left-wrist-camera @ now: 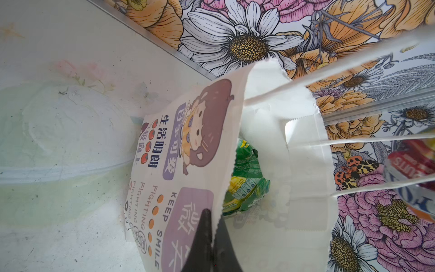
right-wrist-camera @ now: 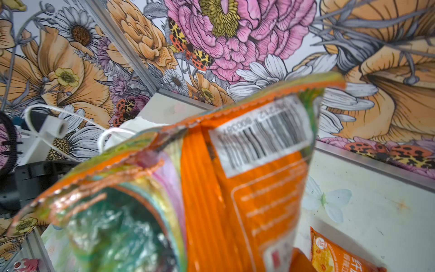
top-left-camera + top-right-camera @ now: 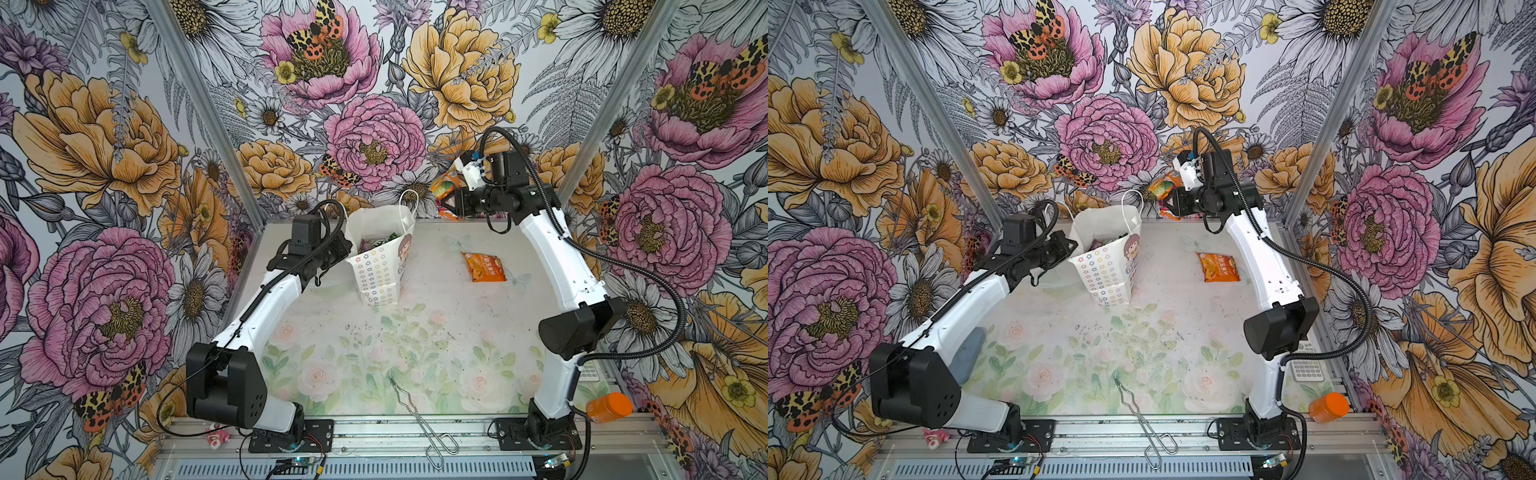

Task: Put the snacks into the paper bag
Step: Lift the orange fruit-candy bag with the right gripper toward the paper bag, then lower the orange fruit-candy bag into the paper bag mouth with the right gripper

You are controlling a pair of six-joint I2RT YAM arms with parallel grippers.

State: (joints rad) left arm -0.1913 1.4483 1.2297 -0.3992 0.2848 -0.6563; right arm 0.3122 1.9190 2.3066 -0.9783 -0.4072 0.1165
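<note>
The left gripper (image 1: 210, 220) has its jaws together, pinching the paper bag (image 3: 380, 266) at its rim. The right gripper (image 3: 448, 204) clamps 1 crumpled orange packet (image 3: 441, 187), raised right of the bag. 1 flat orange packet (image 3: 483, 267) lies right of the bag; 1 green packet (image 1: 247, 179) sits inside.

White paper bag (image 3: 380, 266) stands upright, mouth open, green packet (image 1: 244, 179) inside — one orange packet (image 3: 483, 267) lies flat to its right, a second orange packet (image 3: 444, 187) aloft beyond.
</note>
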